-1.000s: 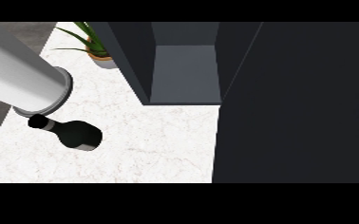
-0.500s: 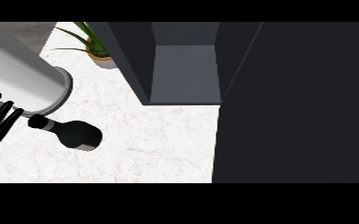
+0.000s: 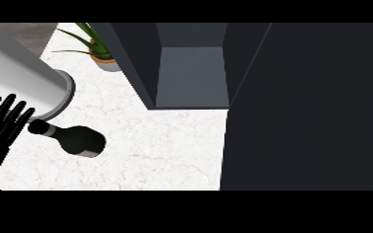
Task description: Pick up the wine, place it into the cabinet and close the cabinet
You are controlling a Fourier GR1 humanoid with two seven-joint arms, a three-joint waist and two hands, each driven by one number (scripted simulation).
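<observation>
The left hand (image 3: 13, 121) is coming further into the left edge of the frame than a moment ago. Its fingers (image 3: 9, 109) are straight and apart, just beside the neck of the wine (image 3: 73, 137). The wine is lying where it was on the white surface (image 3: 167, 148), lower left. The cabinet (image 3: 191, 74) is standing open at the top middle, nothing showing inside. A plant (image 3: 98, 54) is sitting upper left.

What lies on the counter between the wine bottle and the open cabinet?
In the head view, nothing: only bare white marble counter separates the wine bottle from the open cabinet.
</observation>
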